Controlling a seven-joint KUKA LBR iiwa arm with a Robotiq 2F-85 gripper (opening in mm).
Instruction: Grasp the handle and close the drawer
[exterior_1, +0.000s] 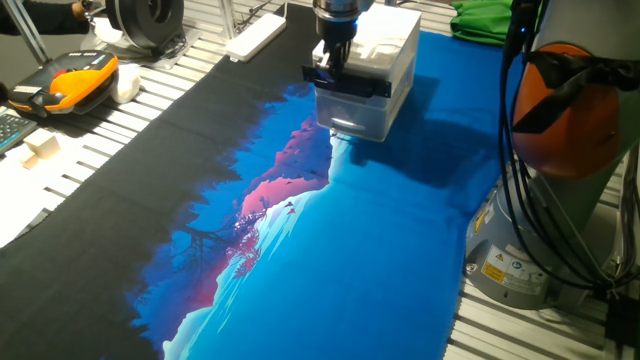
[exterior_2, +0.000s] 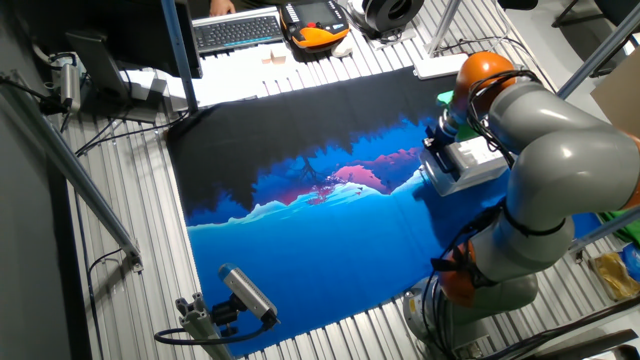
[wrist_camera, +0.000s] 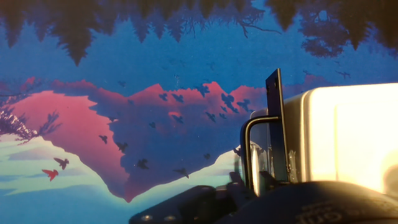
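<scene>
The white cabinet (exterior_1: 385, 60) stands at the far end of the printed mat. The drawer (exterior_1: 362, 102) sits almost flush with the cabinet shell. Its black bar handle (exterior_1: 368, 88) runs across the front. My gripper (exterior_1: 333, 68) comes down from above onto the left part of the handle, and the fingers touch or straddle it. In the hand view the handle (wrist_camera: 275, 118) appears as a thin dark bar just right of centre, with the drawer (wrist_camera: 348, 137) behind it. The fingertips are hidden there, so their state is unclear. In the other fixed view the arm covers part of the cabinet (exterior_2: 478, 160).
A blue, pink and black printed mat (exterior_1: 300, 250) covers the table. An orange device (exterior_1: 75, 80) and a white power strip (exterior_1: 255, 35) lie beyond its left edge. Green cloth (exterior_1: 490, 15) lies behind the cabinet. The arm's orange base (exterior_1: 570, 100) stands at the right.
</scene>
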